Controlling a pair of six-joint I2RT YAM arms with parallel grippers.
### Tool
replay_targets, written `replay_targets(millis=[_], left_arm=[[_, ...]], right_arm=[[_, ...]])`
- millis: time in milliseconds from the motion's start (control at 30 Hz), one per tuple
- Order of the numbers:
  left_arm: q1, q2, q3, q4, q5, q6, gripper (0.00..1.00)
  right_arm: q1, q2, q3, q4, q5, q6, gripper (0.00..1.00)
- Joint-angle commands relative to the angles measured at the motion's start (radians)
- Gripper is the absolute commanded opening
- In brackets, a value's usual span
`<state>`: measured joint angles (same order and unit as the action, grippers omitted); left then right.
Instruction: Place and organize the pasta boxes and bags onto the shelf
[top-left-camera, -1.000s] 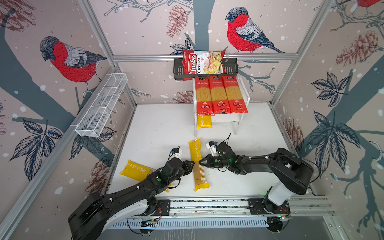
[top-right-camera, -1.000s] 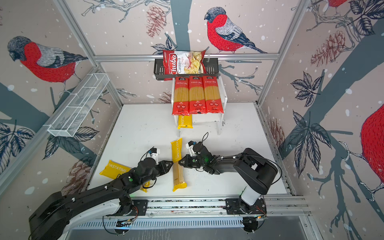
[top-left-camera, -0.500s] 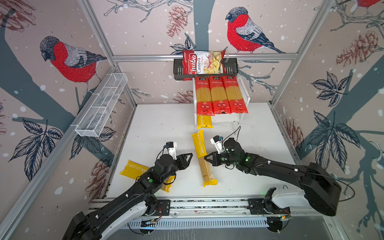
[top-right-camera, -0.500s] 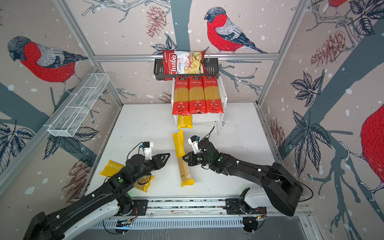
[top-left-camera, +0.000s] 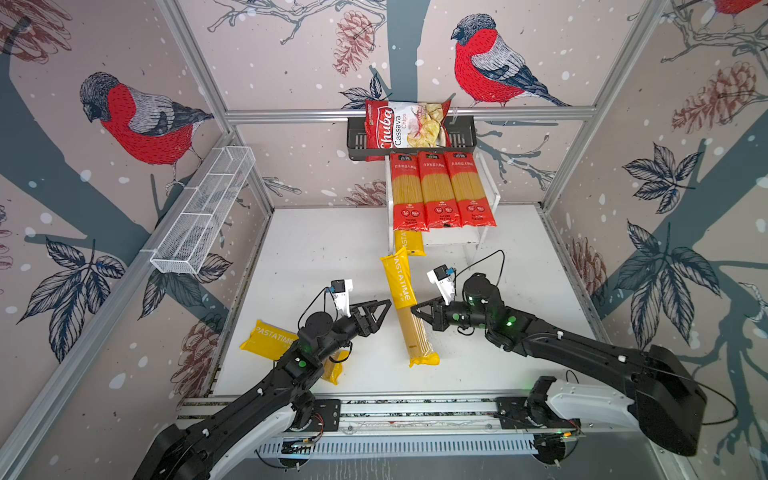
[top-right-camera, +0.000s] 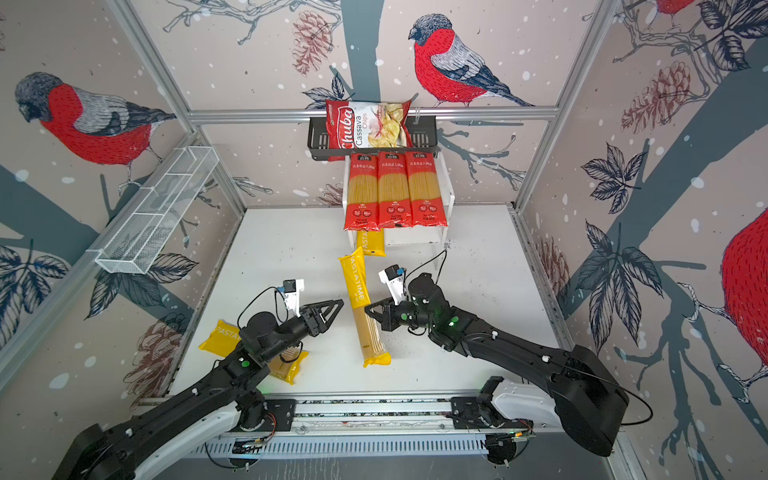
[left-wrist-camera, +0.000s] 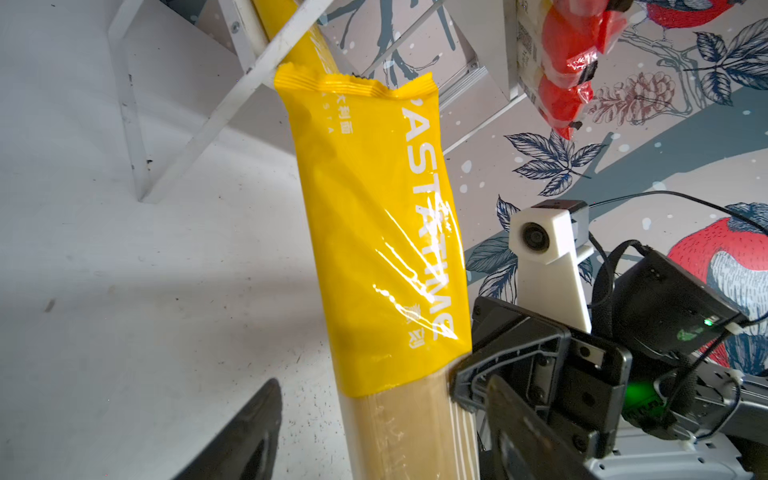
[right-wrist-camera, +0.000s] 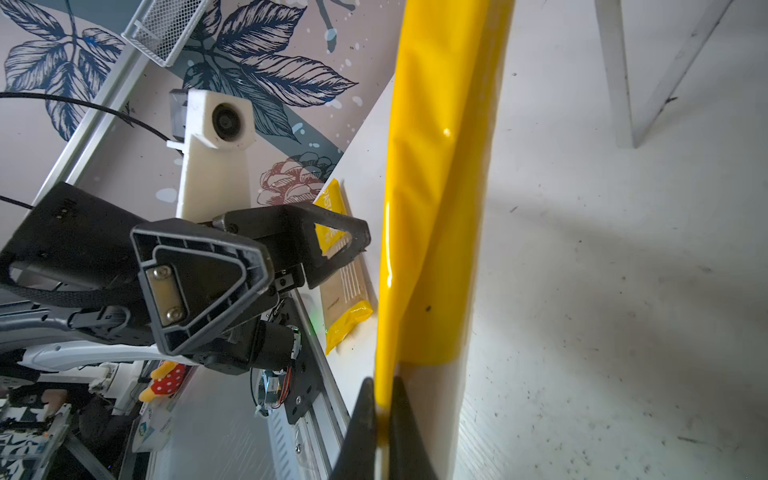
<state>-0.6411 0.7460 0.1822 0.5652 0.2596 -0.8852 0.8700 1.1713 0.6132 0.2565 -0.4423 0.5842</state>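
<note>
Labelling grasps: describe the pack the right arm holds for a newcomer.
From the white shelf at the back wall, look forward to mid-table: a long yellow pasta pack. Unlike the half-hidden pack under the left arm and the shelved pack on the lower board, the right fingers pinch it.

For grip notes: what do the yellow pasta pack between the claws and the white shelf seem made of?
Yellow pasta pack: thin glossy plastic film, clear lower down; it creases and shows glare streaks. Shelf: matte white, likely painted metal or wood; thin scuffed legs, the look leaves it open.
</note>
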Motion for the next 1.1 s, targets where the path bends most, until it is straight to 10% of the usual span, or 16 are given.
replay_targets(millis=[0,433,1067], left_arm=[[0.003,0.05,0.001,0.184,0.063,-0.015,0.82],[0.0,0.311,0.057,0.521,0.205,-0.06,0.79],[0.0,0.367,0.117,0.57,0.245,-0.06,0.32]], right_arm=[[0.002,-0.018,0.004,0.204,-0.082,0.027,0.0],[-0.002,-0.057,-0.025,0.323,-0.194,0.089,0.0],[-0.034,-0.038,-0.077,0.361,-0.112,0.18,0.04]])
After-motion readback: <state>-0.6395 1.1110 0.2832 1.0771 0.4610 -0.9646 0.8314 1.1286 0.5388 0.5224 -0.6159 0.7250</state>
